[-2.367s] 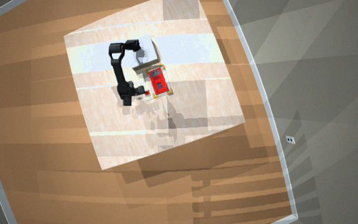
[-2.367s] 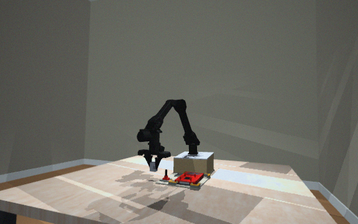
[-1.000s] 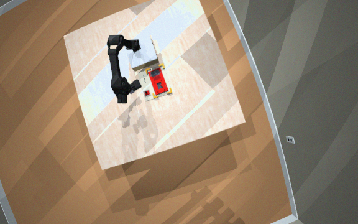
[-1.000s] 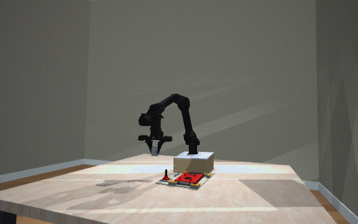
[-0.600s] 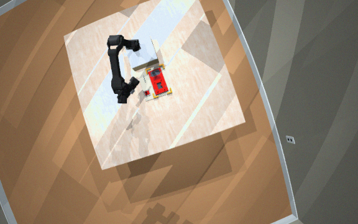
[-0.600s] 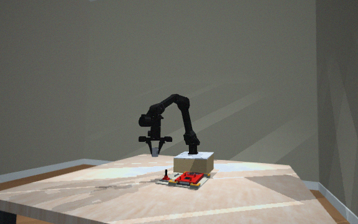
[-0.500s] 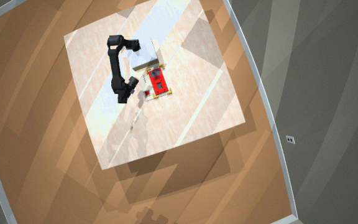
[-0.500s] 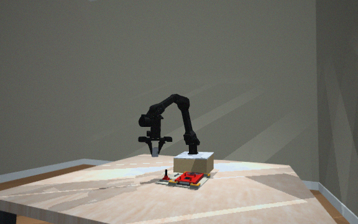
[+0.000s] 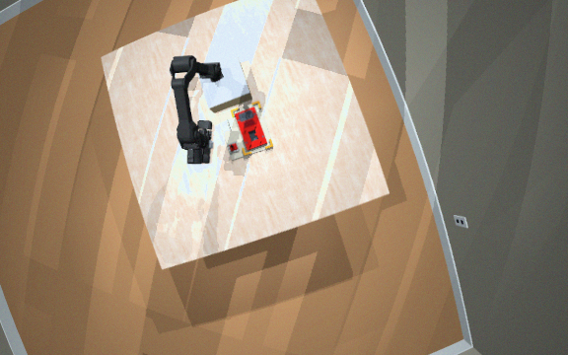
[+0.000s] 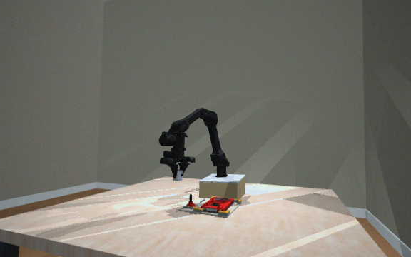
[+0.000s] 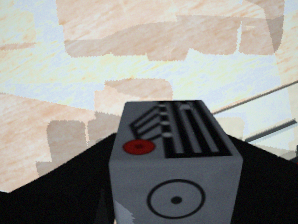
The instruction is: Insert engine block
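Note:
My gripper [image 10: 178,175] is shut on the grey engine block [image 11: 176,172], which hangs well above the table, left of the car body. The block's top shows dark slots on the right and a red disc on the left in the wrist view; its near face has a black ring. The red car body [image 9: 257,143] [image 10: 227,203] lies flat in a fixture with yellow corners. Its dark opening [image 9: 252,134] [image 10: 215,204] is empty. The rib is too small to make out. The block's underside is hidden.
A red base with an upright black peg [image 9: 233,147] [image 10: 190,198] stands on the pale side plate beside the car body. A box-shaped pedestal [image 9: 227,91] [image 10: 220,189] carries the arm, close behind the fixture. Part of a pale plate [image 11: 262,117] shows at the wrist view's right.

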Controlling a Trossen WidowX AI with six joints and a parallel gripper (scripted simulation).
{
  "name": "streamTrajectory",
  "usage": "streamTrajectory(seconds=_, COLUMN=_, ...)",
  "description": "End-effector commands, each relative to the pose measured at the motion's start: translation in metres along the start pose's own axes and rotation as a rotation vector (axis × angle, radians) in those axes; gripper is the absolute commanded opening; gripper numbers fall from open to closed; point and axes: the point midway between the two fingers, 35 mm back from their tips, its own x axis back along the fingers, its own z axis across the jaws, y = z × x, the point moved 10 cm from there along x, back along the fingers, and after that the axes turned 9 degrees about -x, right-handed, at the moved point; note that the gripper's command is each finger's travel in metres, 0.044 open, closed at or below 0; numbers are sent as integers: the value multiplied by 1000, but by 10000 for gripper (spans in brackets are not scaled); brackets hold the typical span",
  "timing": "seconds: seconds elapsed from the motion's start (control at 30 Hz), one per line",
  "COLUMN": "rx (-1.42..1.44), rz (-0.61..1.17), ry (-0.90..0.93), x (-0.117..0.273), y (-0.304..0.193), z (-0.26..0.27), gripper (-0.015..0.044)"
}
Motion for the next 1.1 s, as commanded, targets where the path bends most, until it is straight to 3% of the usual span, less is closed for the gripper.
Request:
streamTrajectory(seconds=0.0, rx=146, rz=6, ry=0, x=-1, y=0, z=0, gripper=0)
streamTrajectory(seconds=1.07, rx=1255, rz=6, ry=4, x=-7, y=0, z=0, gripper=0)
